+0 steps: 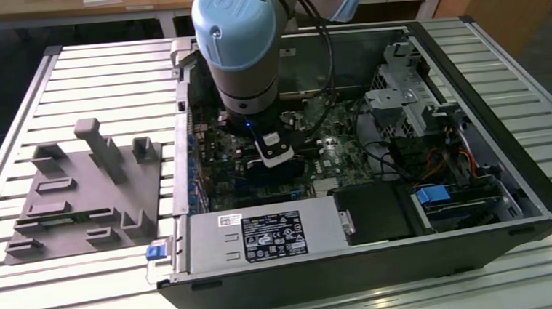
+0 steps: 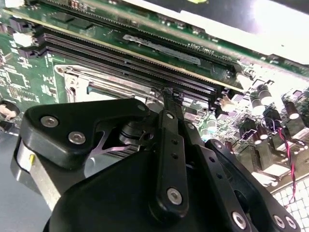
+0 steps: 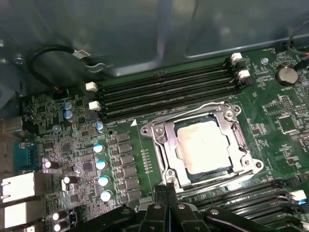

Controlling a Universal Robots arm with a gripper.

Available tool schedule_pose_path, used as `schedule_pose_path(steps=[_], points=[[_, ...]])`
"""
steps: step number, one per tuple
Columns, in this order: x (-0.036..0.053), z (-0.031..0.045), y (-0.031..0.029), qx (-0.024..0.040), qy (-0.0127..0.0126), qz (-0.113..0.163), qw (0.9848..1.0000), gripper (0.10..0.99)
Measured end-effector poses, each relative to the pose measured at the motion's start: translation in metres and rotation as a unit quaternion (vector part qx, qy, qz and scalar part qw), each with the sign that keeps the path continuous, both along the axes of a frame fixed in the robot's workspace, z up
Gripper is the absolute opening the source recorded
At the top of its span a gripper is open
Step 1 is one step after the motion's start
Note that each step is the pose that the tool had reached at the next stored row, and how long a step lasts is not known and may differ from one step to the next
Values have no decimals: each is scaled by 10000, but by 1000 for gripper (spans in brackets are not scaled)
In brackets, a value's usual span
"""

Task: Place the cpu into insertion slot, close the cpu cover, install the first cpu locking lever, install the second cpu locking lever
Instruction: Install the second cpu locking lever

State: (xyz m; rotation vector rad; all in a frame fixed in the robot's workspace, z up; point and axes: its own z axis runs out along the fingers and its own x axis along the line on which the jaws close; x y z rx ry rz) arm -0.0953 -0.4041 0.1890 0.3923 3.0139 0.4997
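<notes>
In the first wrist view the cpu (image 3: pixel 203 145) lies flat in the insertion slot (image 3: pixel 150 129), its pale silver top showing through the cut-out of the cpu cover (image 3: pixel 161 147). The cover is down over it. A thin locking lever (image 3: pixel 237 137) runs along one side of the cover. My gripper (image 3: pixel 167 191) is shut, its black fingertips together just off the socket's near corner, with nothing visible between them. In the second wrist view my gripper (image 2: pixel 168 93) points at the socket's metal frame (image 2: pixel 72 79). In the exterior view my gripper (image 1: pixel 274 154) is low inside the computer case.
Long black memory slots (image 3: pixel 164 89) lie beside the socket, with another bank (image 3: pixel 251 205) on its other side. Capacitors (image 3: pixel 99 150) and a black cable (image 3: pixel 48 58) stand nearby. The case holds a power supply (image 1: pixel 262 235) and a drive cage (image 1: pixel 408 94). A grey fixture (image 1: pixel 84 190) sits at the exterior view's left.
</notes>
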Motion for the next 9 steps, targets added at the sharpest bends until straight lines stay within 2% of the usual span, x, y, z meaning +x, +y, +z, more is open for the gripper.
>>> schedule_pose_path(steps=[5, 9], points=[[-31, -29, 0, 36, 0, 0, 10000, 102], [-31, -29, 0, 38, 0, 1, 10000, 102]])
